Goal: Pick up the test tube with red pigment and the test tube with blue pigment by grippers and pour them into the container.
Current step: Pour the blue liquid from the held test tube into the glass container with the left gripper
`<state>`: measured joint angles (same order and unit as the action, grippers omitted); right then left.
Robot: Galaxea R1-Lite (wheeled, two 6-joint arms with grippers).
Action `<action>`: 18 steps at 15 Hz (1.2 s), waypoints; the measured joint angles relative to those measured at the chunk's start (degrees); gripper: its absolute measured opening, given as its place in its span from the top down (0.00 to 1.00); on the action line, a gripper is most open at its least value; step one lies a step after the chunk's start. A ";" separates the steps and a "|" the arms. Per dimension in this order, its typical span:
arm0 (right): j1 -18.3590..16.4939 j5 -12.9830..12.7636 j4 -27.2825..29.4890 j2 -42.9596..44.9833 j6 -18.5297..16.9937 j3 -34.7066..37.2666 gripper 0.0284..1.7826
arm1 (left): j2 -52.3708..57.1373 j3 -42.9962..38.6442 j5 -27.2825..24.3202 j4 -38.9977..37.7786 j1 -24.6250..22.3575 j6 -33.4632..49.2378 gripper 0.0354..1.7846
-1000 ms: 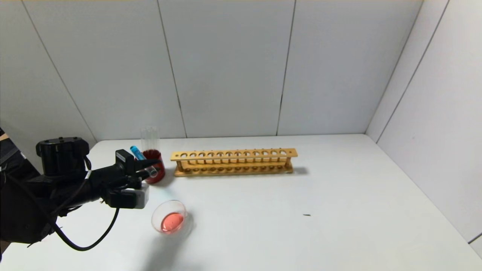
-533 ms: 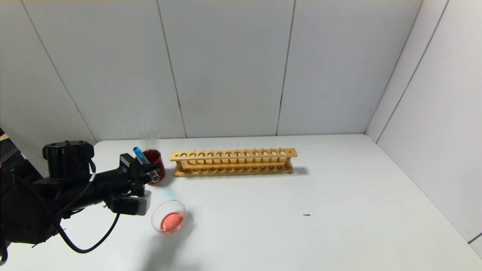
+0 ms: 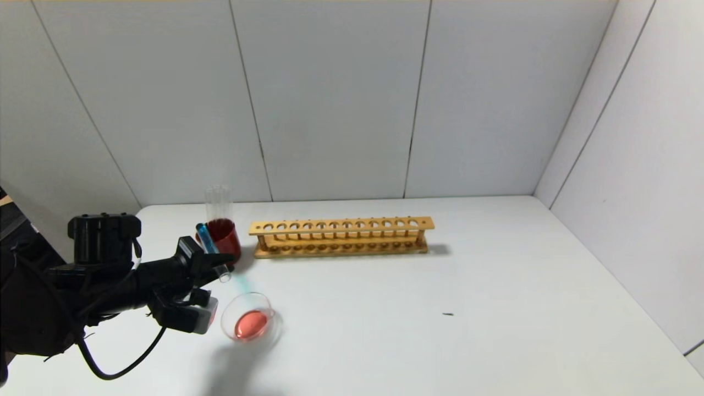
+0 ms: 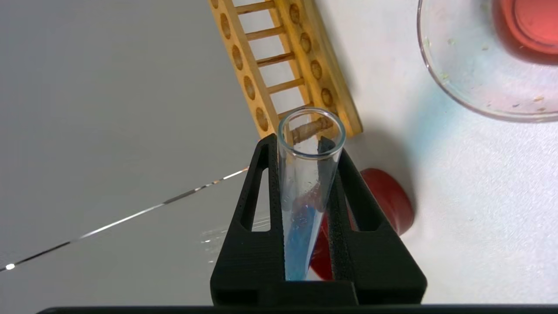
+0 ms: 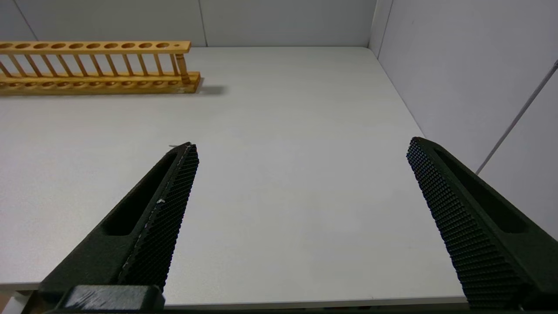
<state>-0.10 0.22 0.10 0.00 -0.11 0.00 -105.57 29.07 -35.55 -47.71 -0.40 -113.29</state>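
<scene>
The left hand (image 3: 212,264), clamped on the test tube with blue pigment (image 3: 212,250), tilts short of the container (image 3: 250,322); pigment could spill onto the counter (image 3: 440,286).

Blue-pigment test tube (image 3: 212,253) tilts, mouth down, near the glass container (image 3: 250,319) holding red liquid.

Clear glass tube (image 4: 307,183), wooden rack (image 3: 341,236)

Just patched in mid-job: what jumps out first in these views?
The left end effector grips the test tube with blue pigment, tilted mouth-down toward the glass dish holding red liquid at the table's front left. Behind it stand a dark red cup and a long wooden rack. The right end effector hangs open over bare table.
</scene>
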 joint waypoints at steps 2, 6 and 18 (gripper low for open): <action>0.00 0.00 0.00 0.00 0.00 0.00 0.02 | 0.09 0.35 0.88 -0.10 -0.34 -1.01 0.84; 0.00 0.02 0.00 0.00 0.00 0.00 0.02 | -0.02 0.83 2.15 -0.33 -0.39 -2.29 0.84; 0.00 0.00 0.00 0.00 -0.02 0.00 0.02 | 0.12 0.90 4.16 -0.44 0.56 -6.45 0.84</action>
<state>-0.10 0.22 0.10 0.00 -0.13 0.00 -105.45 29.98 -31.39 -48.15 0.16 -119.74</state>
